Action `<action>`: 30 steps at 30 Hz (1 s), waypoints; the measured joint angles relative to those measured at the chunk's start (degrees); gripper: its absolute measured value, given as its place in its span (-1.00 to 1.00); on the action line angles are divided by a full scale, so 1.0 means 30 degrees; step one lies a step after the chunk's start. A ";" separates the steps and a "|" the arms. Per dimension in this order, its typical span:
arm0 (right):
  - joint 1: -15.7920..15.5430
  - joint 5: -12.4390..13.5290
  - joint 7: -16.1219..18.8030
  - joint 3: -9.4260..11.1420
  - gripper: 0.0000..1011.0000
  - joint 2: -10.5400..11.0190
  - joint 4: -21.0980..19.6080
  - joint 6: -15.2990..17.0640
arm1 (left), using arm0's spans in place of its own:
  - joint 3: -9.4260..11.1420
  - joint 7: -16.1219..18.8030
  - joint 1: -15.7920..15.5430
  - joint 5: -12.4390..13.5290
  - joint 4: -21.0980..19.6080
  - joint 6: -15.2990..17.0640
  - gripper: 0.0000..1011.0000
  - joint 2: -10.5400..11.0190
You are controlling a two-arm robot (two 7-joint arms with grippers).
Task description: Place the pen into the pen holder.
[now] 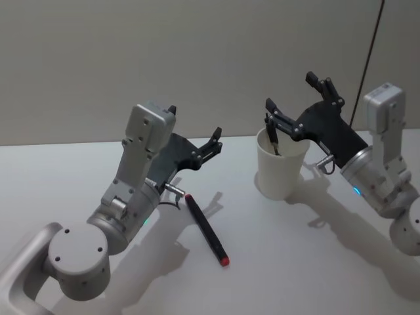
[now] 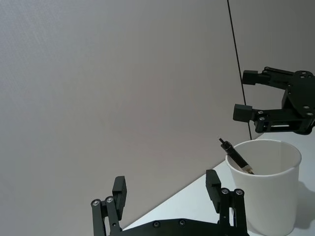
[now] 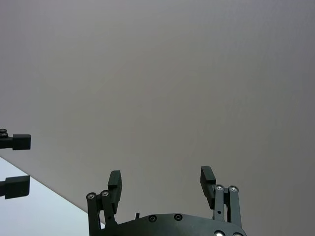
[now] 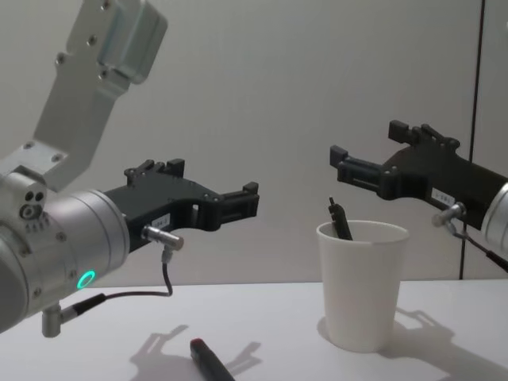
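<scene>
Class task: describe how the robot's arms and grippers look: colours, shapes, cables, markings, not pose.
The left arm and right arm are silver-grey, with rounded joints and a boxy pale module near each wrist. The left gripper and right gripper are flat, black, with two linked fingers on silver pins. A thin cable with a metal plug and a green light ring mark the left wrist.

Head view looks down on the table [image 1: 295,252]; chest view looks across it. Both share the cup [image 1: 279,174]. Wrist views seemingly tilt toward the wall [image 3: 157,73].
</scene>
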 joint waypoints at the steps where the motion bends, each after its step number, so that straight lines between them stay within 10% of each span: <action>1: 0.0000 0.0001 0.0000 0.0001 0.98 0.0001 0.0001 0.0001 | -0.0001 0.0001 -0.0001 0.0001 0.0000 0.0000 0.98 0.0000; 30: -0.4151 0.1990 -0.3001 0.0579 0.98 0.1736 -0.5461 0.4359 | -0.0001 -0.0002 -0.0001 0.0001 0.0000 0.0000 0.98 0.0000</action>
